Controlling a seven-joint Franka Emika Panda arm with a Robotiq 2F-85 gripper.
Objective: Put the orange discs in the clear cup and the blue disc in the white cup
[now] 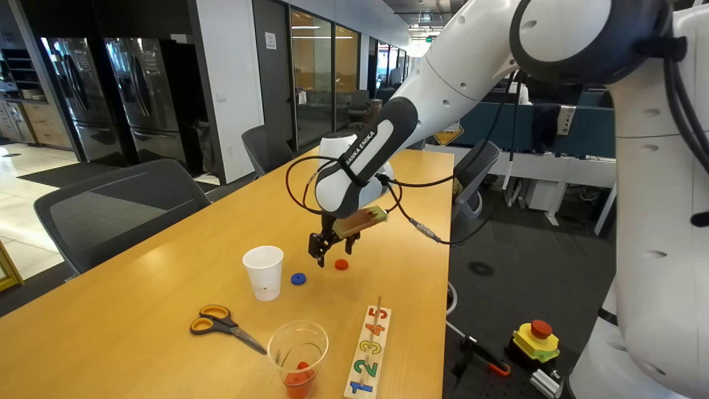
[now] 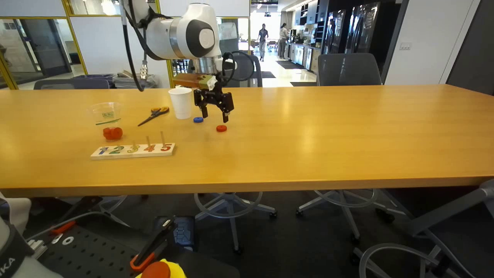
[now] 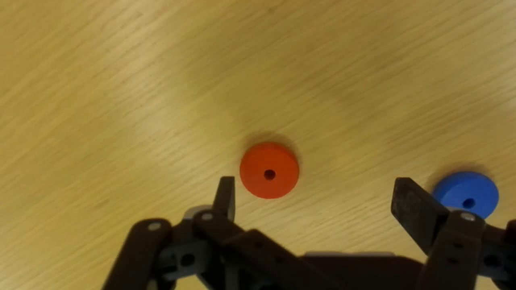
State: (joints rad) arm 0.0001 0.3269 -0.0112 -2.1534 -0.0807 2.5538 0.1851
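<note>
Nearest is the end effector [image 3: 315, 189], spread wide over the bench [image 2: 347, 135], near one orange disc [image 3: 266, 163] and the blue disc [image 3: 463, 189]. Farther from the robot-side edge stands the white cup [image 1: 264, 272]; the clear cup [image 1: 298, 344] holds orange discs [image 1: 299, 379].

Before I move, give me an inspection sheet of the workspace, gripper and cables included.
Surface: wood-grain table; spills, nothing seen.
Job's things: one loose orange disc and the blue disc lie flat on the table, apart; more orange discs sit in the clear cup, count unclear; the white cup stands upright.
Clutter: scissors, tip toward the clear cup; numbered peg board.
Gripper: open, empty, over the table near the loose disc.
Cables: black cables loop from the arm; snags, nothing seen.
Surroundings: chairs by the table, people in the background.
</note>
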